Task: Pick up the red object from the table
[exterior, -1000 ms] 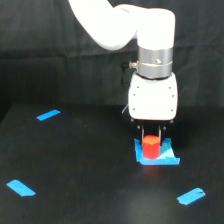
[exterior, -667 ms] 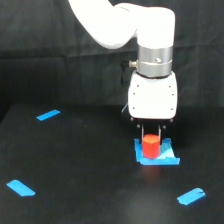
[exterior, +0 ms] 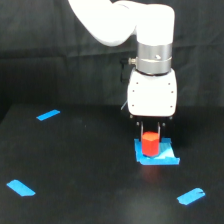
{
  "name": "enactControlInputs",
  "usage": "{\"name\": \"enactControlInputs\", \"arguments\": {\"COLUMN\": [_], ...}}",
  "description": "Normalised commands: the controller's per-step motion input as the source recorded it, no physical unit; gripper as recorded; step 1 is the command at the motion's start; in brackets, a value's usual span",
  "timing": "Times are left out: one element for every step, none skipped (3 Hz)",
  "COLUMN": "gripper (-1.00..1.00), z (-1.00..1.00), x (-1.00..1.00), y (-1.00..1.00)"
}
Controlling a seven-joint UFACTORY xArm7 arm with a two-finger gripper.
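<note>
The red object [exterior: 150, 144] is a short red-orange cylinder held just above a blue square patch [exterior: 167, 156] on the black table [exterior: 80, 170], right of centre in the exterior view. My gripper [exterior: 150, 135] hangs straight down over it from the white arm. Its two dark fingers [exterior: 141, 131] press against the cylinder's left and right sides, so it is shut on the red object. The cylinder's base has risen slightly off the patch. The fingertips are hard to make out against the dark background.
Three blue tape strips lie on the table: one at the back left [exterior: 48, 115], one at the front left [exterior: 21, 188] and one at the front right [exterior: 191, 196]. A black curtain hangs behind the table.
</note>
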Motion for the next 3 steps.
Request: {"name": "enactControlInputs", "arguments": {"gripper": [-0.99,-0.99,-0.98], "z": [0.42,0.51,0.57], "x": [-0.09,-0.12,-0.16], "y": [0.0,0.02,-0.01]}}
